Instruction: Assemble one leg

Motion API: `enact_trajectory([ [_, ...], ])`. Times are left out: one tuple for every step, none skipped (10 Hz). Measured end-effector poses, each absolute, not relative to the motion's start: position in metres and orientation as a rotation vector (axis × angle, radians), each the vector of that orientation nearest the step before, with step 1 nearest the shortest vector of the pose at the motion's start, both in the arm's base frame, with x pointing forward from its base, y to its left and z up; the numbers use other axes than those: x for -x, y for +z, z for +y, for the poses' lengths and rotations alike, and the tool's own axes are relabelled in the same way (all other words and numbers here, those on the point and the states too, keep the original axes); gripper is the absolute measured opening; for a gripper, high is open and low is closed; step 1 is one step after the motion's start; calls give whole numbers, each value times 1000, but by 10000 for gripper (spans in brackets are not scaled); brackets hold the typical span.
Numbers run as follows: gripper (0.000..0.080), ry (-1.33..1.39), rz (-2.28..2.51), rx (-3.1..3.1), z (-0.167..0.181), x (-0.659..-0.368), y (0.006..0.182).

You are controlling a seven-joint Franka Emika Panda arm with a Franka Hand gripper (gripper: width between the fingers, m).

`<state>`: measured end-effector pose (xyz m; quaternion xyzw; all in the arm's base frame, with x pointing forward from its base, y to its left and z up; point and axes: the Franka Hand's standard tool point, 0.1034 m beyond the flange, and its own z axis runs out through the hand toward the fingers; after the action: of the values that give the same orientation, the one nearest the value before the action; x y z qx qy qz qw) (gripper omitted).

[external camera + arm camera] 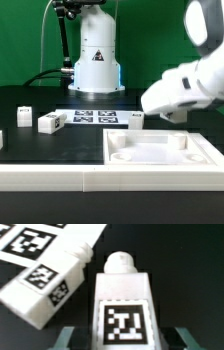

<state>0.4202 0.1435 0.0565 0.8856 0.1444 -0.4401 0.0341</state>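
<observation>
In the wrist view a leg (125, 294), a white oblong block with a peg at its far end and a square tag on its upper face, is held just above the black table between my fingers. My gripper (125, 340) is closed on the leg. A second leg (48, 287) lies tilted right beside the first. In the exterior view my arm (186, 86) hangs low over the table at the right and hides the gripper and part of the leg under it. One leg (133, 119) shows next to it.
The marker board (97, 116) lies at the table's middle and also shows in the wrist view (35, 241). Three more legs (50, 122) (24, 115) sit at the exterior view's left. The large white tray-like piece (160, 165) fills the front right.
</observation>
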Motion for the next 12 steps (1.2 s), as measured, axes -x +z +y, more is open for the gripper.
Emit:
enact_trajectory([
  [291,-1330,463,-2748,139,-430,73],
  [291,-1285,464,-2778,134,-438,90],
  [291,-1275,466,-2780,134,-438,96],
  [291,-1229,469,-2806,137,-443,90],
  [291,-1064,471,-2884,138,-453,89],
  [291,-937,472,-2934,136,-455,90],
  [291,-818,500,-2979,133,-460,91],
  [291,-722,552,-3018,122,-472,96],
  [291,-675,539,-3038,113,-486,105],
  [291,-569,550,-3065,108,-503,113],
  [291,-446,542,-3089,102,-519,123],
  [291,-306,545,-3105,103,-519,118],
])
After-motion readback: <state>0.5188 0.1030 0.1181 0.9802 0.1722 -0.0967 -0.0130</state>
